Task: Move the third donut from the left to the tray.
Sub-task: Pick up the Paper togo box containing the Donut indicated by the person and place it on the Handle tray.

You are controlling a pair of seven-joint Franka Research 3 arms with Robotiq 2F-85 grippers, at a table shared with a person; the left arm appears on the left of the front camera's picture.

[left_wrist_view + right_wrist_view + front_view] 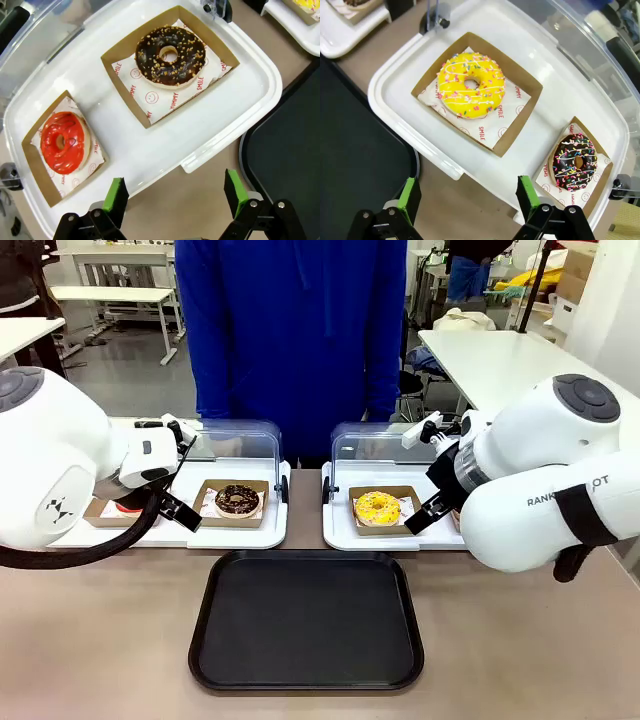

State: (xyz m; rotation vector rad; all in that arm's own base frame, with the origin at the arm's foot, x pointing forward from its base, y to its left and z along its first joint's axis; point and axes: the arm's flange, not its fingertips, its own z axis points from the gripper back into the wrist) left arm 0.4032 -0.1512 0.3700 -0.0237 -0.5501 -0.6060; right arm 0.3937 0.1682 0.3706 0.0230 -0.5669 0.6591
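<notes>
Front: the yellow donut (pixel 377 507) sits in its cardboard holder (pixel 400 490), just behind the black tray (pixel 305 640). Left wrist: the left end effector (pixel 175 192), spread, faces the chocolate donut (pixel 170 54), which would be a wrong pick. Right wrist: the right end effector (pixel 468 195), spread, may smear the glaze or drag the holder.

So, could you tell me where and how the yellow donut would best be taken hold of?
Probably by its brown cardboard tray, not the glazed yellow donut: pinch the low wall nearest the right gripper, coming down from above, one finger inside. The ring lies flat with its glaze upward, and that wall is unobstructed.
</notes>
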